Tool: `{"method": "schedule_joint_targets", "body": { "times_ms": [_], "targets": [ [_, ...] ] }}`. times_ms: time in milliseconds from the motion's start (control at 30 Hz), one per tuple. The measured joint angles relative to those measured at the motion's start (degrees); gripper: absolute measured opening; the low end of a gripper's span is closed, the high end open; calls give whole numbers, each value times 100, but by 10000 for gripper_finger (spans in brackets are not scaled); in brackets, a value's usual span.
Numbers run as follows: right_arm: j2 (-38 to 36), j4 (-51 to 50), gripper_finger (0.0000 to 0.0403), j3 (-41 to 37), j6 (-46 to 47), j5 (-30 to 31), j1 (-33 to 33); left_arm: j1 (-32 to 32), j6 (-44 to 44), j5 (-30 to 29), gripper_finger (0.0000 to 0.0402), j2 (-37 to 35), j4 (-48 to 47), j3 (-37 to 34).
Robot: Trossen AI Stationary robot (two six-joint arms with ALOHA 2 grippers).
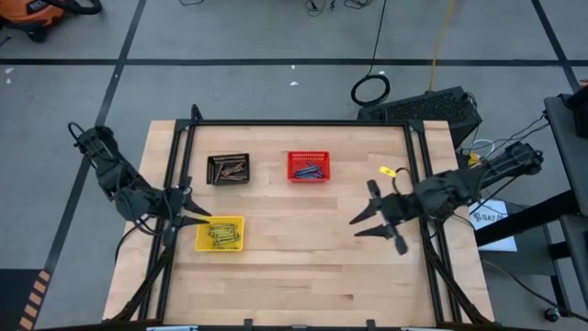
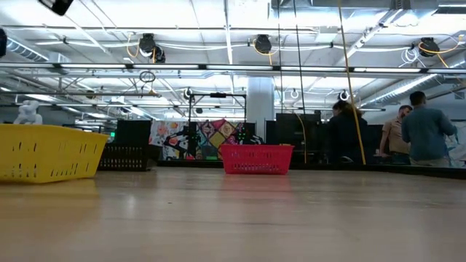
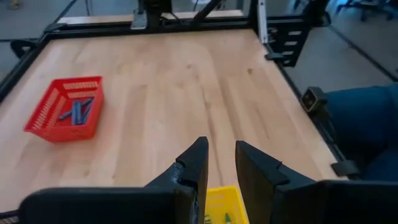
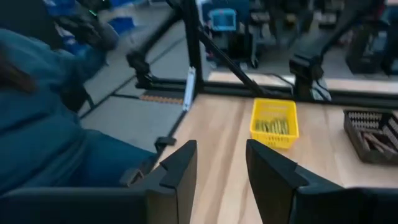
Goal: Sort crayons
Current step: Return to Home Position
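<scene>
Right beside the left gripper, fingers narrowly parted and empty, sits the small yellow mesh basket of thin yellow-green crayons; right gripper hangs well away, likewise parted, empty.

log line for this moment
left tool open, beside yellow mesh basket | right tool open, above wooden table | thin crayons in it, red mesh basket, black mesh basket

Pale wood tabletop: smooth planks with a soft satin sheen. On the left claw, the dark fingers look matt, like moulded plastic. Just beside it is the yellow basket, shiny plastic mesh. Well beyond it, the red basket is the same perforated plastic. Behind the right claw runs the frame, matt black metal.
</scene>
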Motion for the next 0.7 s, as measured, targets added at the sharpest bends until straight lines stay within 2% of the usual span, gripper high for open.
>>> {"method": "schedule_joint_targets", "body": {
  "times_ms": [200, 467, 700],
  "targets": [
    [-817, 103, 125, -493, -3, 0, 211, -217, 40, 10, 82, -832, 776, -1010],
    [-1832, 951, 125, -1590, -455, -1, 431, -393, 281, 96, 82, -1757, 1748, -2142],
    [-2537, 2001, 125, -2968, -699, 4, 430, -391, 557, 686, 82, -2171, 2527, -2824]
  ]
}}
